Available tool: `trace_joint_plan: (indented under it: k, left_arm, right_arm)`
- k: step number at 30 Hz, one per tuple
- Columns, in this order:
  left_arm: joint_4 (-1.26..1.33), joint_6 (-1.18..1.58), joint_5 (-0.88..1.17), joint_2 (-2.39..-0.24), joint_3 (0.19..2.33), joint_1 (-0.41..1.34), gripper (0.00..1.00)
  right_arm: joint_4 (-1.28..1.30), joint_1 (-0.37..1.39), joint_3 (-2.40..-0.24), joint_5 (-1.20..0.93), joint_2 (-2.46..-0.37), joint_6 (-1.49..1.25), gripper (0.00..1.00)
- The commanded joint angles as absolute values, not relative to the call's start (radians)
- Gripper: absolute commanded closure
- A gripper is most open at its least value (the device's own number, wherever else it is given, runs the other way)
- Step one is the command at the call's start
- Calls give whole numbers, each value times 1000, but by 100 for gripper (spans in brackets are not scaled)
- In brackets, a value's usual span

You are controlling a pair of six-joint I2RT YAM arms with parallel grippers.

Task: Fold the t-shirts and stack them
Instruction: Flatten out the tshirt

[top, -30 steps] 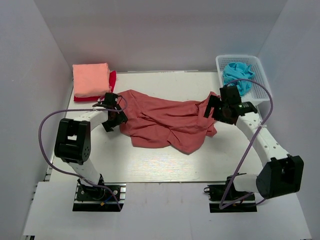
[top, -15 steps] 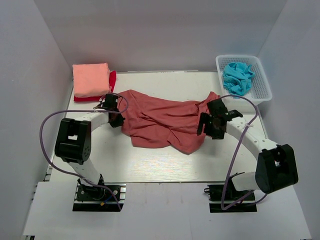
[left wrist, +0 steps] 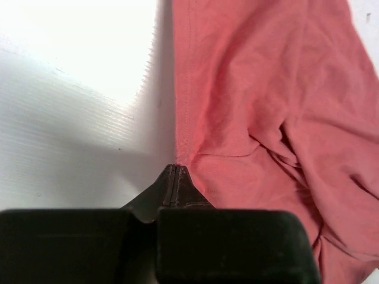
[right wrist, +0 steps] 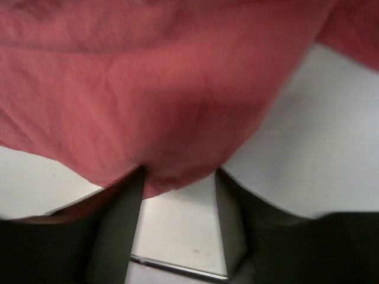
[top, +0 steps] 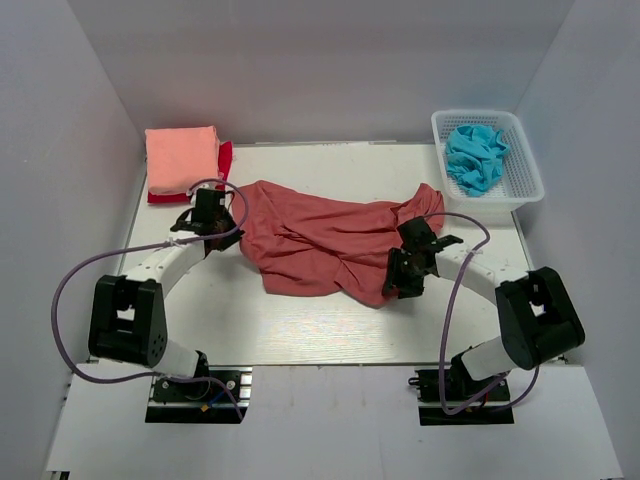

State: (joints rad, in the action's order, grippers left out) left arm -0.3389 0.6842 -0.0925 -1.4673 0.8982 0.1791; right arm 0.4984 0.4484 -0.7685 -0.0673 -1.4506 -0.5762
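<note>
Left wrist shows the left gripper (left wrist: 176,173) pinching the tee (left wrist: 254,89) by its hem; the right gripper (right wrist: 177,177) gapes astride the near edge. Soft, light cotton likely drapes, so edges suit gripping.

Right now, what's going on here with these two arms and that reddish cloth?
Two robot arms are working on a crumpled brick-red t-shirt lying on the table. The left gripper is pinched shut on its left hem. The right gripper sits at the shirt's near right edge, jaws apart with cloth between them, not clamped. In the far left corner a folded salmon-pink tee lies on a bright red tee.
</note>
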Motion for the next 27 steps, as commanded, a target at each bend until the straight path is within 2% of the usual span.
trace_joint_plan:
  k: [1, 2, 4, 5, 7, 11, 14, 20, 24, 25, 26, 27]
  left_arm:
    - [-322, 678, -80, -1413, 887, 184, 100]
    - [-322, 678, -80, -1399, 887, 184, 100]
    - [-313, 678, -67, -1370, 887, 184, 100]
    - [-313, 678, -67, -1359, 897, 184, 100]
    - [-322, 666, -67, -1323, 922, 184, 100]
    - [-342, 647, -80, -1238, 983, 184, 100]
    - [-351, 634, -115, -1186, 1046, 184, 100]
    - [-371, 568, -235, -1080, 1213, 184, 100]
    - [-491, 557, -258, -1091, 1308, 184, 100]
    - [-511, 557, -232, -1106, 1308, 184, 96]
    - [-523, 557, -162, -1124, 1298, 184, 58]
    - [-534, 543, -131, -1137, 1276, 184, 32]
  right_arm:
    - [411, 453, -765, -35, -1468, -615, 54]
    - [400, 453, -768, -35, -1474, -617, 61]
    - [393, 451, -770, -17, -1471, -652, 92]
    - [394, 451, -767, -12, -1447, -640, 100]
    - [434, 451, -797, 64, -1415, -646, 100]
    - [602, 446, -902, 188, -1211, -623, 100]
    - [688, 440, -1040, 387, -1126, -591, 100]
    - [776, 430, -1378, 671, -1097, -517, 100]
    - [721, 430, -1474, 655, -1095, -446, 100]
    - [707, 428, -1470, 635, -1094, -434, 100]
    - [686, 429, -1450, 600, -1088, -425, 100]
    - [680, 428, -1437, 562, -1086, -420, 100]
